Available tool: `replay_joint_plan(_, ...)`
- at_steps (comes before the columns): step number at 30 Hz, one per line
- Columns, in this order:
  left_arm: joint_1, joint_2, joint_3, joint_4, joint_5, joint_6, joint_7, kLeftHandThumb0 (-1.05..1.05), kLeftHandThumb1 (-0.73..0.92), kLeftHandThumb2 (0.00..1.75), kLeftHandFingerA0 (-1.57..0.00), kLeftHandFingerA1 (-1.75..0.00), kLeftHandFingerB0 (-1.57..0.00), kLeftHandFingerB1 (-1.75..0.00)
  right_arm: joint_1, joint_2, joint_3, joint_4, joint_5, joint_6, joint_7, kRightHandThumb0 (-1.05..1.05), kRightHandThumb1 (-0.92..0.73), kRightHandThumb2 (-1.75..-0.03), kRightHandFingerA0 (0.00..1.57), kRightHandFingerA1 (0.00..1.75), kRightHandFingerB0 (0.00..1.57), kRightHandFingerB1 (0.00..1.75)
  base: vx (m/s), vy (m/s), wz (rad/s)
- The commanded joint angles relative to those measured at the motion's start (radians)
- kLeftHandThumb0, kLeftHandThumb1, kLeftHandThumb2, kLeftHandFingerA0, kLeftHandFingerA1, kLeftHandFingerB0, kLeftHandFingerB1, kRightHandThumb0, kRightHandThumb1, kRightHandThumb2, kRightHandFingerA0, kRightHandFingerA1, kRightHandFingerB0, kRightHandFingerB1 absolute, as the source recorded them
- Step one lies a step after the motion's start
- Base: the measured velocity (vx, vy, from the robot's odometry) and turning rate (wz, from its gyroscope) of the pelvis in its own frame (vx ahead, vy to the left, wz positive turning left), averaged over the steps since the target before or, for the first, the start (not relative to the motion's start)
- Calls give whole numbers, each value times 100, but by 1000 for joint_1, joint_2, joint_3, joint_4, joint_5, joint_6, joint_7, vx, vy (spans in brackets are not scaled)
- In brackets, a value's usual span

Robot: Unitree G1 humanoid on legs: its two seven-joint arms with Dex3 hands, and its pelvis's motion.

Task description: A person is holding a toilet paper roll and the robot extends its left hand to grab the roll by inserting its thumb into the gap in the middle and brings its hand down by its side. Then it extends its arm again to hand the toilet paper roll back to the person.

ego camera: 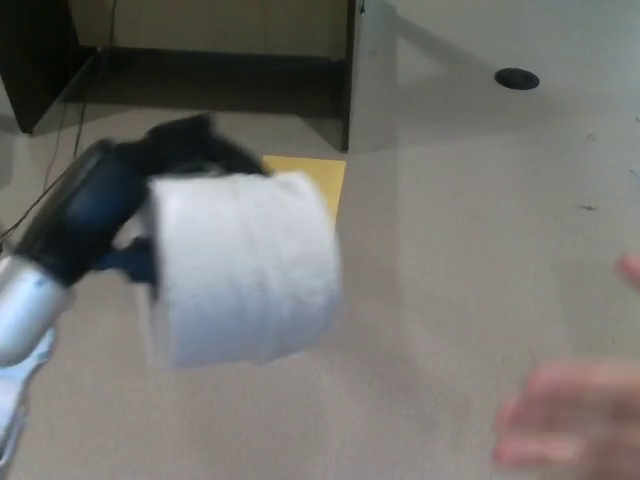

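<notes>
Toilet paper roll (245, 268) sits gripped on the left hand (135, 205), raised over the floor, its long axis running roughly left to right. Person's hand (575, 420) waits lower right, well apart, so the handover calls for reaching that way.

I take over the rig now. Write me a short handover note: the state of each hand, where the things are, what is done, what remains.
Left hand: shut on the toilet paper roll, raised and extended forward in the head view.
Right hand: not in view.
Person's hand: blurred, at lower right, apart from the roll and not touching it.
Yellow sheet lies on the floor behind the roll, partly hidden.
Done: the roll is grasped and held out.
Left: the person takes the roll, the left hand releases it.
</notes>
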Motion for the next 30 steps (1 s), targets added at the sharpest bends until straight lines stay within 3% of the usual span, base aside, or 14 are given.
replay_joint_plan(1, -177, -87, -127, -101, 117, 249, -38, -11, 70, 84, -80, -153, -71, -130, 7, -18, 0, -7, -10, 10, 11, -36, -67, -60, 74, 62, 58, 43, 0, 0, 0)
replay_joint_plan(3, -245, -119, -160, -87, 141, 268, -40, -15, 78, 76, -74, -156, -64, -138, -15, -18, -2, -6, -9, 20, 26, -36, -67, -60, 74, 60, 56, 43, 0, 0, 0)
replay_joint_plan(4, -268, -139, -176, -76, 142, 266, -40, -17, 81, 72, -72, -154, -66, -132, -18, -18, -1, -9, -10, 23, 30, -35, -66, -60, 74, 60, 56, 43, 0, 0, 0)
replay_joint_plan(7, -287, -177, -205, -76, 152, 267, -29, -11, 78, 73, -71, -155, -61, -139, -10, -18, -1, -8, -12, 19, 29, -35, -66, -60, 74, 58, 58, 44, 0, 0, 0)
replay_joint_plan(10, -311, -220, -252, -94, 207, 306, -12, -14, 71, 83, -84, -159, -68, -140, -5, -14, 0, -5, -13, 4, 24, -37, -66, -60, 74, 61, 59, 45, 0, 0, 0)
replay_joint_plan(13, -339, -266, -295, -90, 229, 329, -18, -15, 72, 80, -78, -162, -61, -146, -16, -5, 0, -3, -12, 25, 35, -36, -67, -60, 73, 58, 58, 43, 0, 0, 0)
replay_joint_plan(19, -328, -348, -375, -114, 271, 375, -20, -15, 76, 73, -76, -158, -64, -143, 0, 14, -5, -2, -4, 9, 36, -37, -66, -60, 73, 59, 59, 45, 0, 0, 0)
replay_joint_plan(21, -325, -376, -403, -110, 290, 371, -11, -23, 76, 63, -74, -163, -66, -136, -3, 11, 3, -2, -14, 14, 36, -37, -67, -60, 71, 55, 59, 44, 0, 0, 0)
replay_joint_plan(23, -320, -395, -424, -101, 305, 351, 3, -23, 75, 63, -75, -160, -69, -126, -5, 11, 7, -2, -17, 25, 35, -37, -66, -60, 72, 57, 59, 44, 0, 0, 0)
replay_joint_plan(25, -308, -409, -432, -94, 303, 341, 2, -20, 77, 65, -75, -159, -69, -130, -5, 11, 5, -5, -13, 24, 39, -36, -66, -60, 72, 56, 57, 44, 0, 0, 0)
replay_joint_plan(27, -279, -421, -459, -107, 314, 354, -5, -19, 74, 66, -82, -150, -79, -115, 1, 19, 12, -8, -20, 35, 36, -37, -67, -60, 74, 57, 54, 42, 0, 0, 0)
replay_joint_plan(30, -251, -430, -485, -121, 337, 366, -5, -19, 75, 65, -80, -154, -74, -126, 12, 26, 16, -11, -21, 32, 35, -36, -68, -60, 74, 56, 53, 42, 0, 0, 0)
